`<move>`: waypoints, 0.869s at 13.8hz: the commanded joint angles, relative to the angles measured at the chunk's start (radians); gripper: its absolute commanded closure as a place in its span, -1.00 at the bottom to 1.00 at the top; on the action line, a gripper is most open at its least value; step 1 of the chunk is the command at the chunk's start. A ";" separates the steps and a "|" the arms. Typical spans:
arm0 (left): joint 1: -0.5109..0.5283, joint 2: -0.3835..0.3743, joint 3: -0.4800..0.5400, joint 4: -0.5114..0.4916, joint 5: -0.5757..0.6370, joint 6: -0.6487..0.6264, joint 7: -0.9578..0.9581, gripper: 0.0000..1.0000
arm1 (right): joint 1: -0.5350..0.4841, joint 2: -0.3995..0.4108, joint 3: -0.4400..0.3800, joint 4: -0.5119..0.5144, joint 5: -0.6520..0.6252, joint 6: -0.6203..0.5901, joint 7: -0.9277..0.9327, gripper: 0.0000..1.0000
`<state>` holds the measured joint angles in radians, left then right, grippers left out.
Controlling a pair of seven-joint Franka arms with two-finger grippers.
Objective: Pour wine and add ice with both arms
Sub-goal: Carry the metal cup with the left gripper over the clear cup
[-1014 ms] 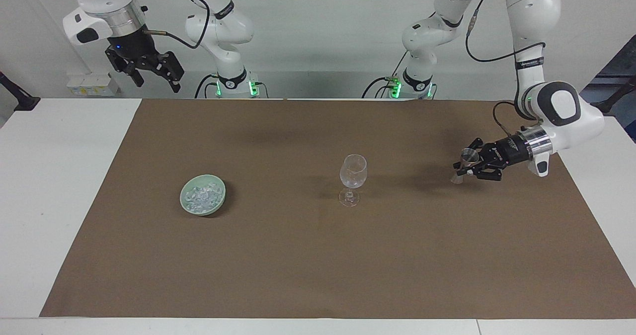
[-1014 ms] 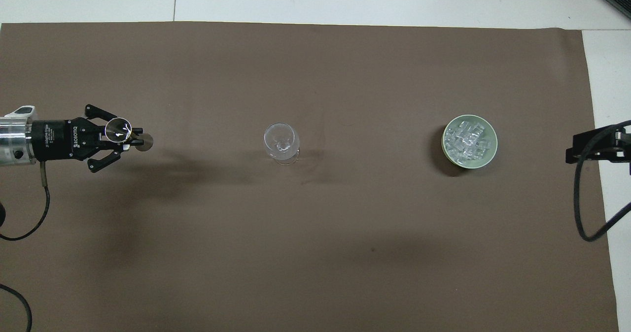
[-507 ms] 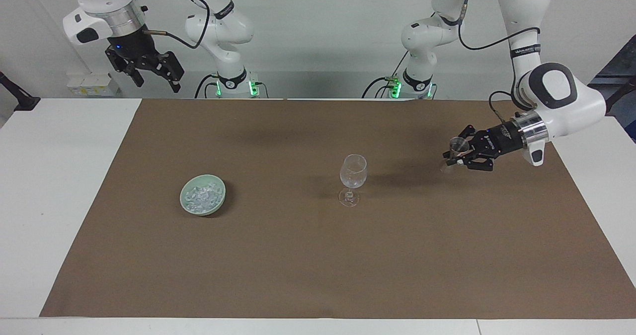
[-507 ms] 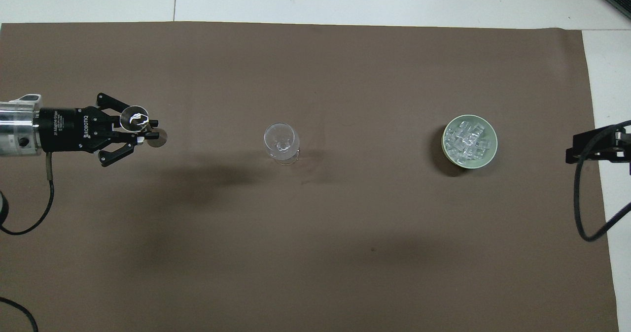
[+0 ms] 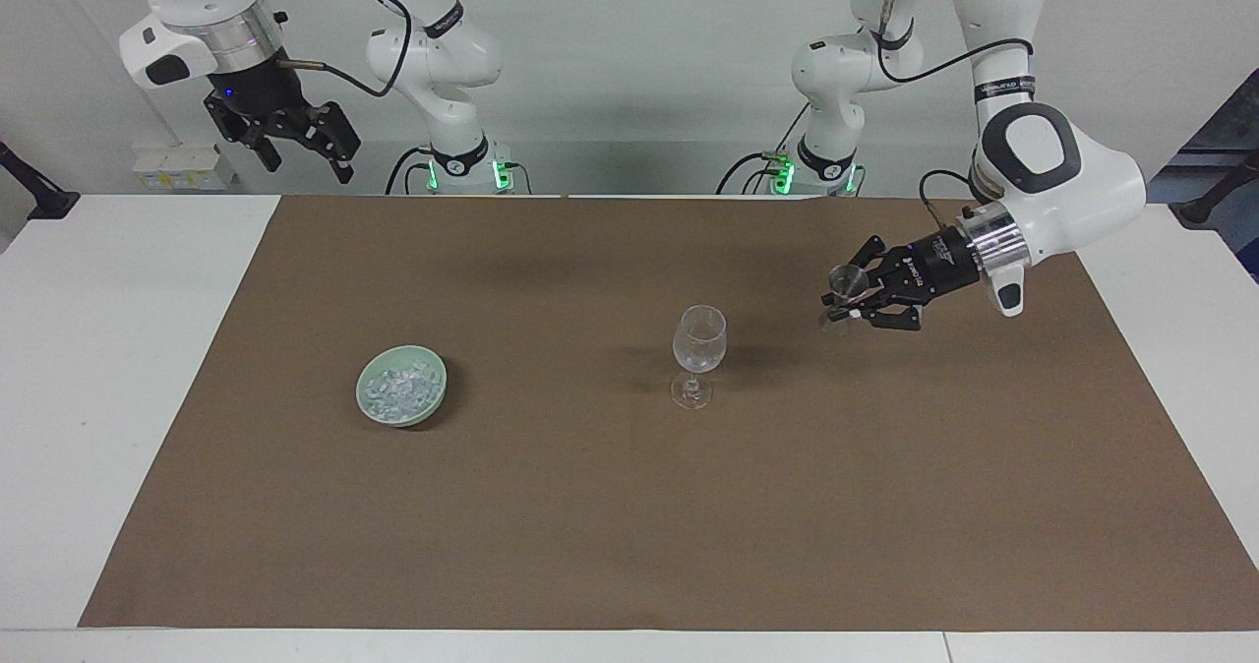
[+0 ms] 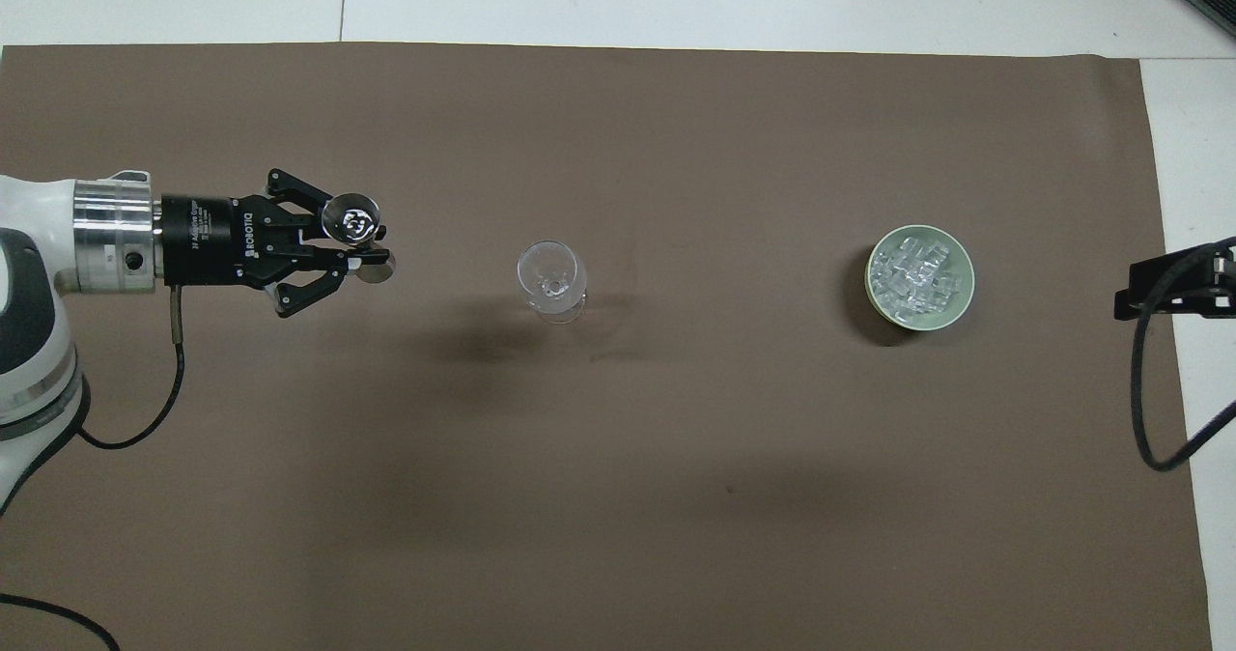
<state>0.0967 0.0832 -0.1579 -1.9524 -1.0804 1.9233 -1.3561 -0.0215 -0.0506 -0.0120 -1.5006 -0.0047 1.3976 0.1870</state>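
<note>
Left pincer (image 5: pixel 844 306): mine, held up in the air over the brown mat, toward my left arm's end of the tabletop, pointing sideways at the wine glass and clear of it.
Left pincer grip: my fingertips are pinched tight on the waist of a small measuring cup (image 5: pixel 845 280); the outer links splay to the sides.
Measuring cup: small, shiny metal, narrow-waisted, roughly upright in my grip; its round mouth faces up in the overhead view (image 6: pixel 351 220), with a glint inside that I cannot identify.
Right pincer (image 5: pixel 300 154): mine too, waiting high above my right arm's end of the tabletop, near my base; its fingers stand wide apart and carry nothing.
Wine glass (image 5: pixel 698 354): upright on its foot near the middle of the mat, between the cup and the bowl, touched by nothing. I cannot tell whether it holds any liquid.
Ice (image 5: pixel 398 388): a glistening heap of small whitish chunks lying in the pale green bowl.
Bowl (image 5: pixel 433 399): on the mat toward my right arm's end, well apart from the wine glass and about as far from my bases.
Mat (image 5: pixel 629 525): brown, covering most of the white tabletop (image 5: pixel 118 368).
</note>
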 commanded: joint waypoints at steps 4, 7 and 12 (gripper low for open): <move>-0.124 -0.020 0.015 -0.010 0.036 0.131 -0.104 1.00 | -0.032 -0.017 0.004 -0.020 0.025 0.020 -0.034 -1.00; -0.159 -0.019 0.014 0.004 0.103 0.164 -0.158 1.00 | -0.031 -0.017 0.004 -0.021 0.023 0.027 -0.034 -1.00; -0.232 -0.017 0.015 0.018 0.186 0.232 -0.207 1.00 | -0.031 -0.017 0.004 -0.021 0.025 0.030 -0.032 -1.00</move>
<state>-0.1137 0.0814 -0.1582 -1.9407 -0.9270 2.1363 -1.5289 -0.0344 -0.0506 -0.0124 -1.5006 -0.0047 1.4106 0.1870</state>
